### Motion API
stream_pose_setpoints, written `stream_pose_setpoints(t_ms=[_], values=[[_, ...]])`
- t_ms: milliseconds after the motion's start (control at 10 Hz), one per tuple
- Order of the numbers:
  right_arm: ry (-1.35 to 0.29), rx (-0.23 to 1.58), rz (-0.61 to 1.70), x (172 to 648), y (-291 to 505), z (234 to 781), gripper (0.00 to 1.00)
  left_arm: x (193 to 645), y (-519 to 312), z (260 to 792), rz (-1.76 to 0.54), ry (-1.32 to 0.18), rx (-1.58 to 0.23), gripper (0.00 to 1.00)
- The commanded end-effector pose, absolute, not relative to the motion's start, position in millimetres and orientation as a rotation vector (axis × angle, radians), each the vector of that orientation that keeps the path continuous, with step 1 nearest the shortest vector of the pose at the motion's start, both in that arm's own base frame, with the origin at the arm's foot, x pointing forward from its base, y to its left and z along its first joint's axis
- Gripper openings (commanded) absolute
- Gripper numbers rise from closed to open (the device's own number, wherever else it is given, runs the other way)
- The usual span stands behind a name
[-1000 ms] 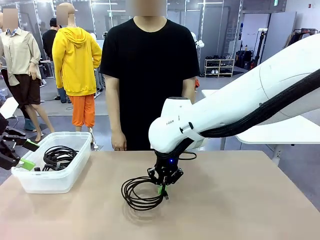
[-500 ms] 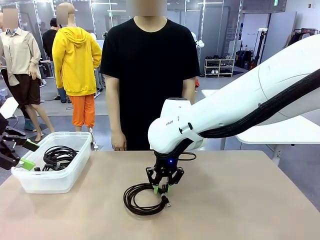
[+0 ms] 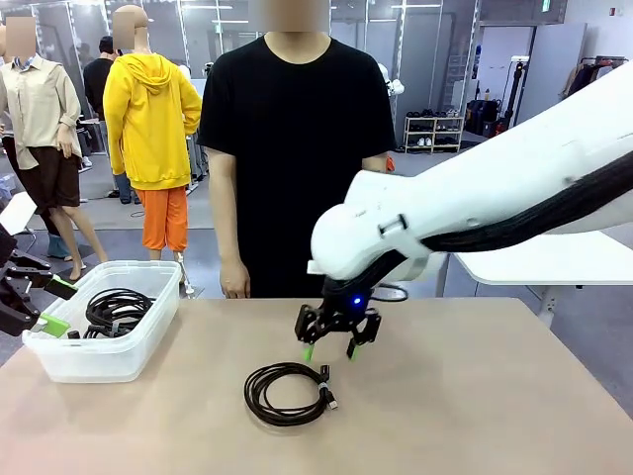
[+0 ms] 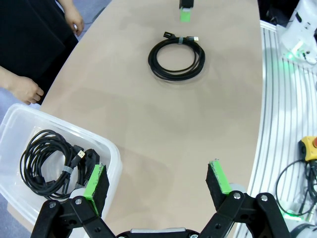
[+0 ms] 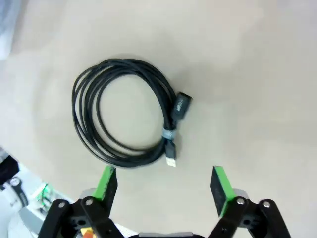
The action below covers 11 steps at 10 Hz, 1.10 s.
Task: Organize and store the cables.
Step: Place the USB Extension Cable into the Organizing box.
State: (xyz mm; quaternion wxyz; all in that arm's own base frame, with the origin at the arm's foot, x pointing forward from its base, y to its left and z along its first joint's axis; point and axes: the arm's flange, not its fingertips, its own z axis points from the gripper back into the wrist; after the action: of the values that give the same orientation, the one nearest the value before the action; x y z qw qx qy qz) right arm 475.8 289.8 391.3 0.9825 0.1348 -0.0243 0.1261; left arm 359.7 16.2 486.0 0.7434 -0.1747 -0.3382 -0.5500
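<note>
Looking across the table (image 3: 475,416), we see our right gripper (image 3: 329,351) hanging above the surface near its middle, jaws spread and nothing between the green pads (image 3: 308,353). Just below it, toward the near edge, lies the coiled black cable (image 3: 287,393), flat on the tabletop and apart from the fingers. From our right wrist view the coil (image 5: 124,114) sits beyond the fingertips (image 5: 106,181), a round loop of several turns bound at one side by a small tie, with a dark plug and a silver-tipped plug lying together at that side; the right gripper (image 5: 163,186) is released and touches no part of it. Our left gripper (image 3: 49,307) waits at the left edge of the table, also wide open and holding nothing, right beside the clear plastic bin (image 3: 138,346) that stands near the far left corner. In the bin we see more coiled cables (image 3: 117,310), dark loops resting on its bottom. From our left wrist view the left gripper (image 4: 157,183) shows both green pads apart over the bare surface, the bin (image 4: 111,161) at the lower left with the stored cables (image 4: 49,166) inside, and the loose coil (image 4: 177,58) farther off toward the middle of the table. A person (image 3: 297,129) in a black shirt stands at the far edge, one hand (image 3: 235,279) hanging just behind it.
</note>
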Motion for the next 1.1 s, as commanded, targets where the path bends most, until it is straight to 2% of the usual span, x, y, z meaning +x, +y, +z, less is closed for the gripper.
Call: stream_pose_setpoints(t_ms=[0, 200, 500, 800, 1000], values=[[-0.115, 0.332, 0.337, 447.3, 222.1, 401.4, 1.0, 361.0, 16.1, 487.6, -1.194, -0.734, -0.386, 1.0], [-0.169, 0.401, 0.492, 433.3, 158.9, 410.9, 1.0, 364.8, 2.4, 491.7, -1.147, -0.716, -0.408, 1.0], [-0.296, 0.425, 0.541, 410.5, 75.5, 415.1, 1.0, 362.2, -46.4, 510.2, -1.101, -0.688, -0.475, 1.0], [-0.361, 0.462, 0.583, 391.3, 12.7, 414.9, 1.0, 357.4, -108.0, 514.2, -1.025, -0.57, -0.51, 1.0], [-0.451, 0.486, 0.603, 374.2, -15.1, 413.4, 1.0, 353.4, -159.3, 514.7, -0.89, -0.54, -0.501, 1.0]])
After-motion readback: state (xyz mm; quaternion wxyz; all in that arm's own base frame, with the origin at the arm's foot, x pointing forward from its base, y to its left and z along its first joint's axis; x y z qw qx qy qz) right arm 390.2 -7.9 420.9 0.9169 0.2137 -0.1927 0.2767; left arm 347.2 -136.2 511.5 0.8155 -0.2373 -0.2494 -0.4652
